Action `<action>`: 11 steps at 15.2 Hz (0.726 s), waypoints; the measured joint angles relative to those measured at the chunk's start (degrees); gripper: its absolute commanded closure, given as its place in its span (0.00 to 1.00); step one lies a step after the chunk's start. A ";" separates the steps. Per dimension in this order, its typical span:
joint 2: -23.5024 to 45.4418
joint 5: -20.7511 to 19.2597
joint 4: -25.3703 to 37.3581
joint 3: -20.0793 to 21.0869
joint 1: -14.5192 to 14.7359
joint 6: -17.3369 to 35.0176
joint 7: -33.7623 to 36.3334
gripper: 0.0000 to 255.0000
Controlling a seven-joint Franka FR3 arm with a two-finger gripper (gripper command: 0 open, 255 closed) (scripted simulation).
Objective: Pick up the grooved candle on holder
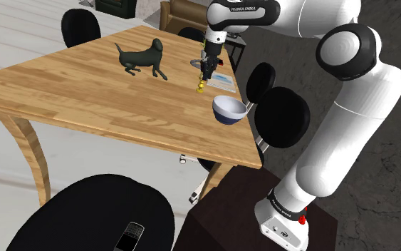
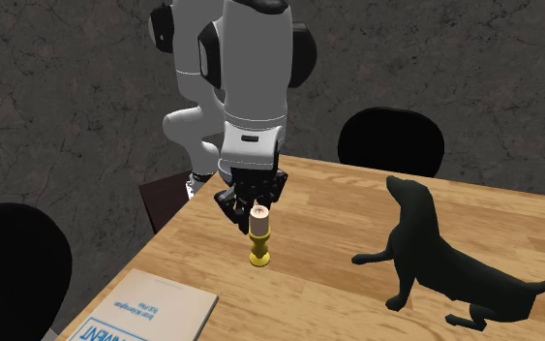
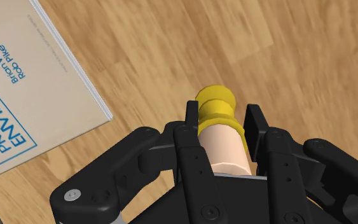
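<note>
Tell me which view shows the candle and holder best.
The second exterior view: the candle and its yellow holder show side-on. The wrist view foreshortens them from above; the shoulder view has them far off, partly hidden.

Wooden table (image 2: 338,208), grain running lengthwise. Pale candle (image 2: 259,211) upright on a yellow holder (image 2: 258,252), base on the tabletop. Black gripper (image 2: 257,205) down over the candle's top, a finger on either side; white arm (image 2: 251,77) rises straight above it. Dark dog figure (image 2: 435,262) to the candle's right, well apart, head turned toward it. Pale book (image 2: 144,312), blue print, lies left of the candle and nearer the camera. Black chair (image 2: 391,140) beyond the candle, off the table's far edge.
</note>
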 measured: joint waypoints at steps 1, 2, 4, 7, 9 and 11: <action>0.05 0.01 0.08 0.00 -0.01 -0.04 -0.02 1.00; 0.08 0.02 0.39 -0.03 -0.04 -0.38 -0.09 1.00; 0.10 0.03 1.65 0.02 0.03 -1.67 -0.01 1.00; 0.26 0.06 4.05 -0.01 -0.03 -3.91 -0.17 1.00; 0.39 0.08 5.84 -0.06 -0.10 -5.56 -0.33 1.00; 0.33 0.07 7.18 -0.03 -0.05 -6.97 -0.28 1.00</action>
